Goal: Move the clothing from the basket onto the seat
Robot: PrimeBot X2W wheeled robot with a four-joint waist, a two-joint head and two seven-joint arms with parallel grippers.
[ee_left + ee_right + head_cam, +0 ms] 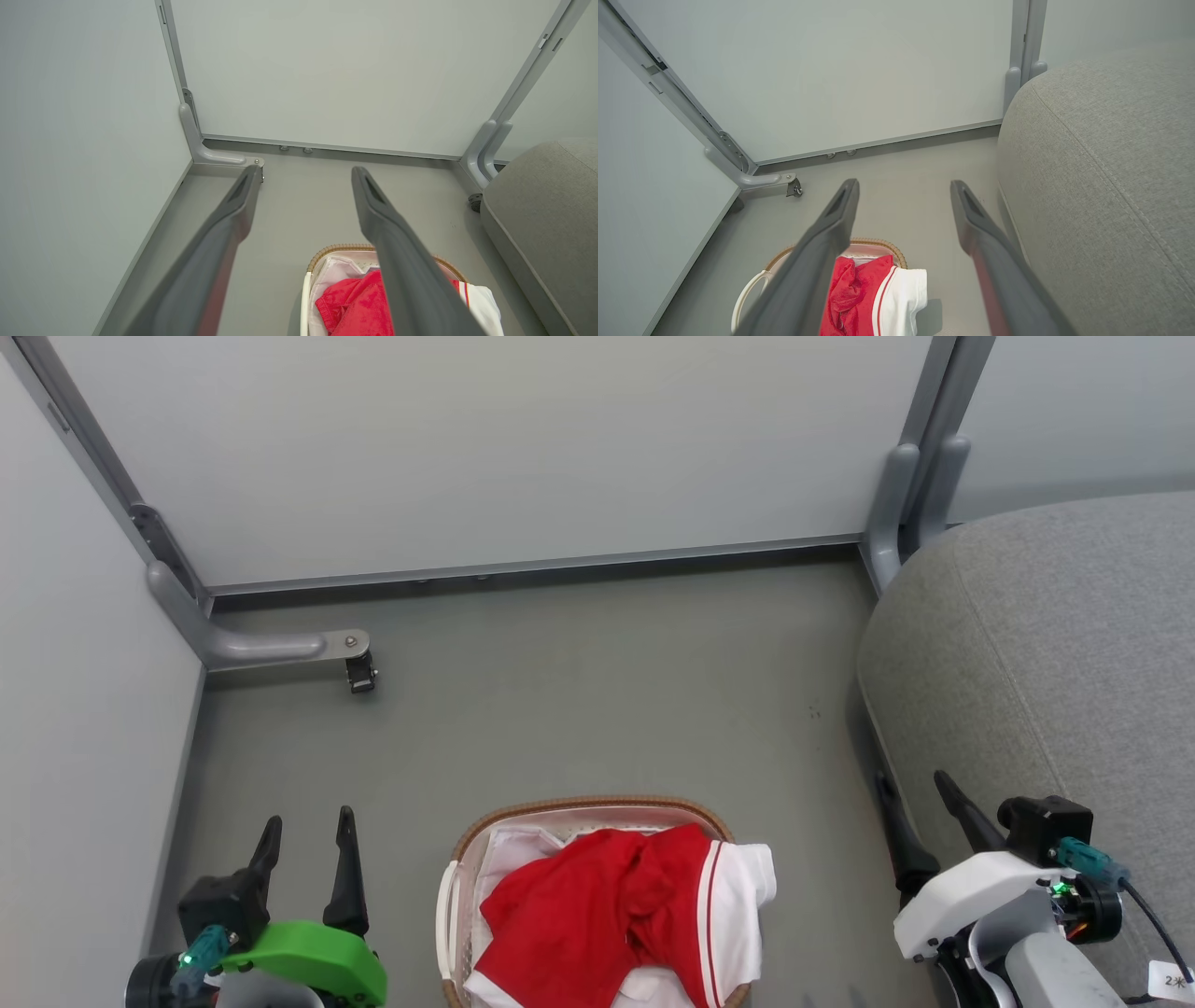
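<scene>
Wide-spread jaws either side of the clothing [597, 905] in the basket [579, 805].

We count one basket [597, 803] at six o'clock, one heap of red clothing [579, 915] inside, one seat [1055, 644] at three, and two grippers: left gripper [308, 821], right gripper [910, 777].

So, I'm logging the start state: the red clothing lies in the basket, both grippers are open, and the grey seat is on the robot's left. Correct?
Not quite. The head view shows the seat on the robot's right, not its left. The rest holds: the clothing lies in the basket, and the left gripper and right gripper are both open.
</scene>
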